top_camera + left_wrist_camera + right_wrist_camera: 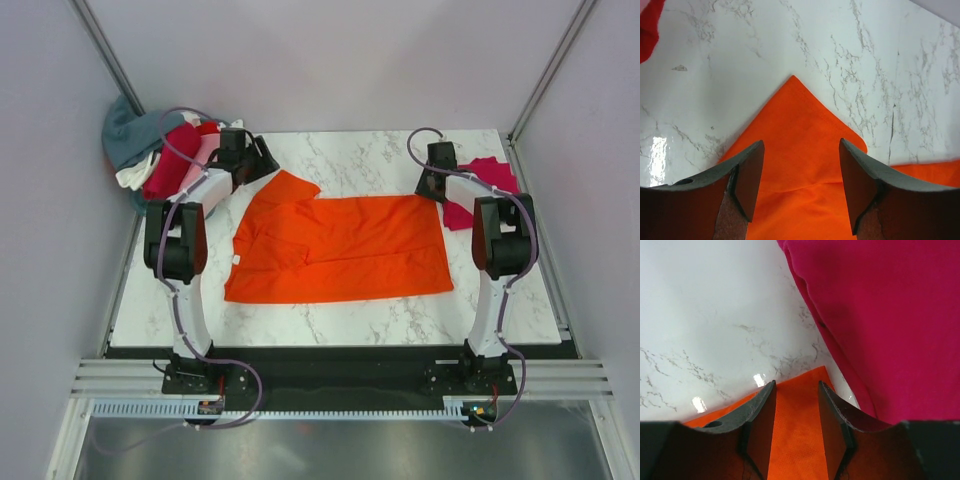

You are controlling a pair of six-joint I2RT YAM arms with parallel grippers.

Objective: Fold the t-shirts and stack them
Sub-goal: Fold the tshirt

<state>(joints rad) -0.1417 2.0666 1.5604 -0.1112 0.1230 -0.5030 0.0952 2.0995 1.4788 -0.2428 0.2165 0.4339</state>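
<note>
l gripper jaws wide, r gripper jaws part-open, both over orange shirt corners; contact unclear.

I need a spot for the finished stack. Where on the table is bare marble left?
Bare marble: the far strip beyond the orange t-shirt, between the left gripper and right gripper; and the near strip between that shirt and the edge of the table. Crowded: the far-left corner, with the shirt pile, and the far right, with the crimson-pink t-shirt.
</note>
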